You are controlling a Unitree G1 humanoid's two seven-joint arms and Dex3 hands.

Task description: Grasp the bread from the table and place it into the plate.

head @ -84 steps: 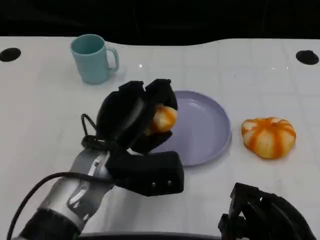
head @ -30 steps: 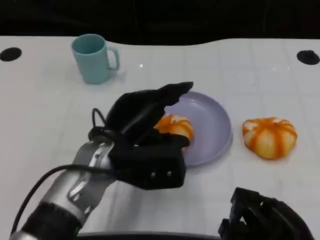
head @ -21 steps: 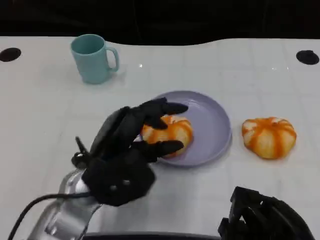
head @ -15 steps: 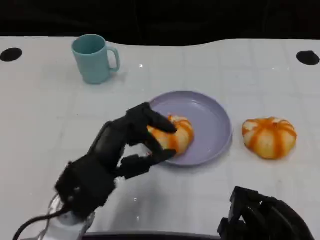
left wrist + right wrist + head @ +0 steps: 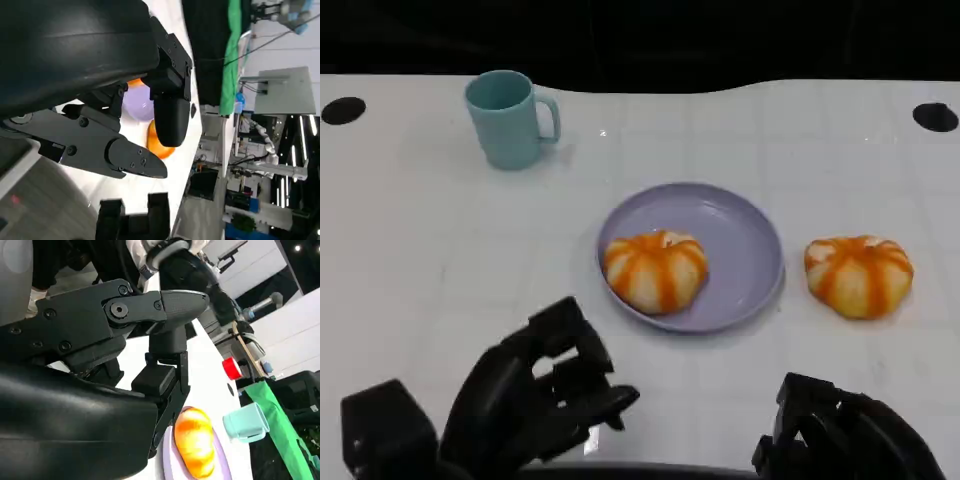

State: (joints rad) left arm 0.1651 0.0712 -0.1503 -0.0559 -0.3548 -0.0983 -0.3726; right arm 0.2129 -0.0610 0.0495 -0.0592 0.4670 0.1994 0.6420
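The left hand (image 5: 535,395) hovers low at the near table edge, fingers closed, holding nothing. The right hand (image 5: 845,440) sits low, empty, fingers closed.

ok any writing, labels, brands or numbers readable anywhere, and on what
None can be read.
The teal mug, the purple plate and both breads, one on the plate and one on the table, carry no print.
The white table is unmarked.
The background equipment in the wrist views is too small and blurred to show any lettering.
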